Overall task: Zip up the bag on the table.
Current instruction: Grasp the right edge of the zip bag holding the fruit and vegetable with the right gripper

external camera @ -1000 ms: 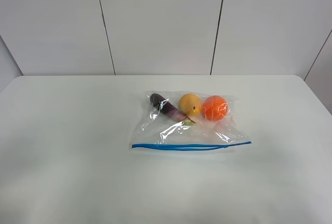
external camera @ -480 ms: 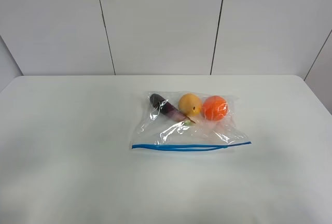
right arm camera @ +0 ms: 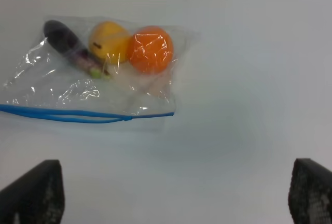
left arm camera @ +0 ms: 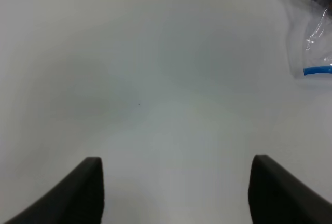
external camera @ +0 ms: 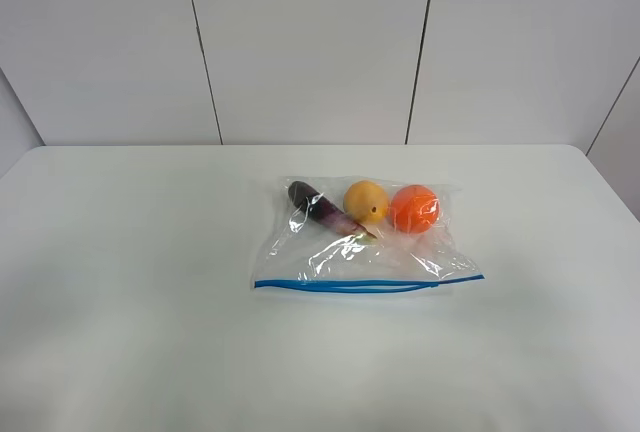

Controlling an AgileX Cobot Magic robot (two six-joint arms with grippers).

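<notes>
Blue zipper strip of the bag, lying mid-way across the table, looks unsealed, its lines parted, so all the zipping is left; my left gripper and right gripper hang spread wide, empty.

Bag lies flat on the table, slightly right of centre and well apart from every edge, its zipper strip along the near edge running left to right. Inside, bunched toward the far end of the bag: eggplant at left lying slantwise, middle fruit just beside it, right fruit touching the middle one. Wall stands behind the table's far edge.
</notes>
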